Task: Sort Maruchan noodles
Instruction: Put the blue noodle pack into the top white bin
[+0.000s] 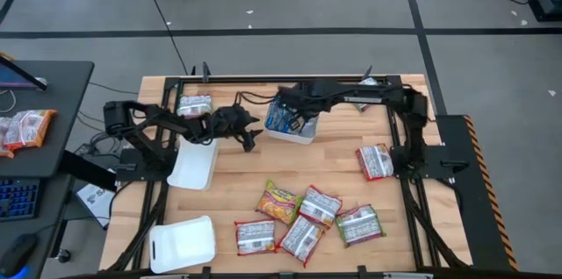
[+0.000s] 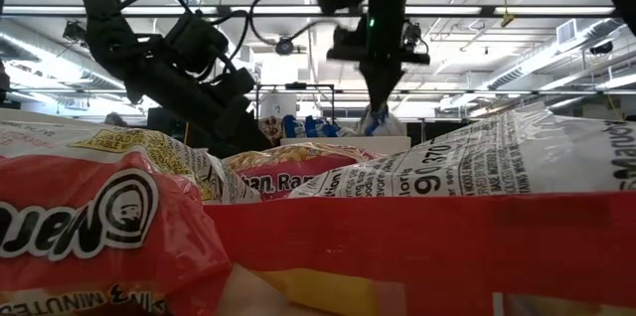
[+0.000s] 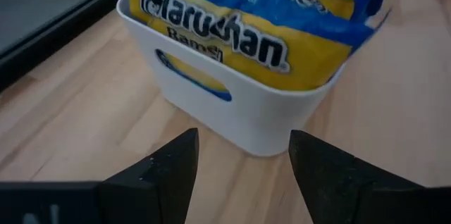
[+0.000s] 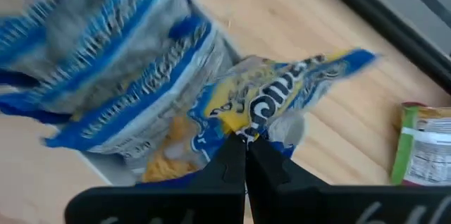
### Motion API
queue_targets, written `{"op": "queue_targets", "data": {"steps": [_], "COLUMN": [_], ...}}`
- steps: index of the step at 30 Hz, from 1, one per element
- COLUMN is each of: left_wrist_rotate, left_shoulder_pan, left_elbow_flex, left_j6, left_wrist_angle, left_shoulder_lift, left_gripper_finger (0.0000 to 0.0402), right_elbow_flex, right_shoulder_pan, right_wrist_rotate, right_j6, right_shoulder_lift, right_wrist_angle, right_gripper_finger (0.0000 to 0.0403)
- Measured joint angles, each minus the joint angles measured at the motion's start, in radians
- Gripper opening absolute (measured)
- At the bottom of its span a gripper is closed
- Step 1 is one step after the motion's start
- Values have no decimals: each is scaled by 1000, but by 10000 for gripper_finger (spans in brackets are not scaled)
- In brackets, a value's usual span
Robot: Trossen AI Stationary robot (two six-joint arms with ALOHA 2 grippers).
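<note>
Right gripper pinched a blue-white crinkly plastic noodle packet over the tray.
We had the right gripper [image 4: 244, 155] clamped on that packet's [image 4: 282, 104] edge above the white plastic tray [image 1: 294, 132] of blue packets; left gripper [image 3: 243, 164] sat empty, fingers apart, beside it.

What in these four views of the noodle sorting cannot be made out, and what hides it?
- Low view: table surface, hidden behind close packets.
- Right wrist view: the white tray's contents, blurred; how many blue packets unclear.
- High view: right gripper, its fingers too small to judge.
- Left wrist view: the blue-yellow packet, cut by the top edge.
</note>
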Motion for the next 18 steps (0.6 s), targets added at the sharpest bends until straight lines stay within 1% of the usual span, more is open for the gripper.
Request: {"op": "queue_targets", "data": {"steps": [3,5,11,16,18], "left_wrist_rotate": [65,91,67,64,63], "left_shoulder_pan": [-2,-9,-41,-46,-45], "left_elbow_flex": [10,19,52,76,76], "left_j6": [-15,-9,56,43,26], "left_wrist_angle": [5,5,-1,-25,-61], "left_shoulder_lift": [2,2,2,-39,-77], "left_gripper_finger": [227,227,227,227,227], "right_elbow_flex": [0,-1,-1,0,0], "right_shoulder_pan": [11,28,77,120,140], "right_wrist_rotate": [-17,-1,56,60,89], "right_j6": [-37,-64,-128,-133,-132], "right_shoulder_lift": [70,97,103,87,87], "right_wrist_angle": [8,21,51,-14,-62], "right_gripper_finger": [3,3,11,47,67]}}
